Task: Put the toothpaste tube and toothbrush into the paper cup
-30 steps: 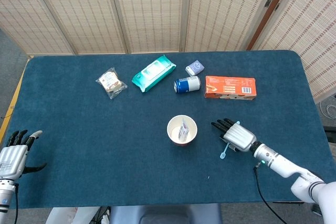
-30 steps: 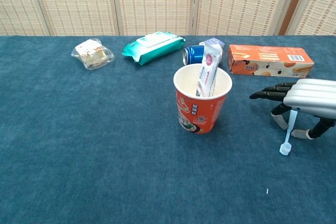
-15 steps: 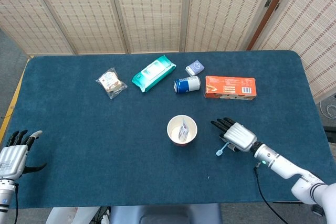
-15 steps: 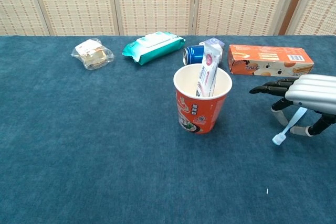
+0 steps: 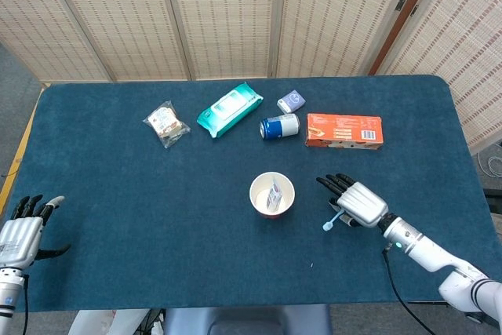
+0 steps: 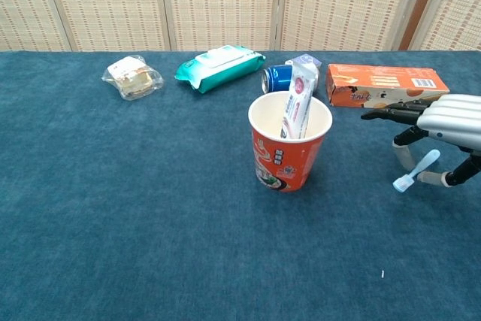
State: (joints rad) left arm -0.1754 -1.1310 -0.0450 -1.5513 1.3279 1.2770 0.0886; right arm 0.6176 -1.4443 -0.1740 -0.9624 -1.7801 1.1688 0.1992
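Observation:
A red and white paper cup (image 6: 290, 145) (image 5: 272, 194) stands mid-table with the toothpaste tube (image 6: 295, 103) (image 5: 274, 194) upright inside it, leaning on the far rim. To the cup's right, my right hand (image 6: 443, 131) (image 5: 357, 203) holds a light blue toothbrush (image 6: 415, 171) (image 5: 332, 220) lifted off the table, its head pointing down and left toward the cup. My left hand (image 5: 22, 233) hangs at the table's front left corner with fingers apart, holding nothing; the chest view does not show it.
Along the far side lie a wrapped snack (image 6: 131, 77), a teal wipes pack (image 6: 219, 65), a blue can (image 6: 276, 77) on its side, a small grey box (image 5: 291, 100) and an orange carton (image 6: 386, 85). The table's front edge (image 5: 235, 304) is close to my left hand only.
My right hand has risen off the table with the toothbrush, tilting the brush from hanging down to slanting left. The left hand has not moved.

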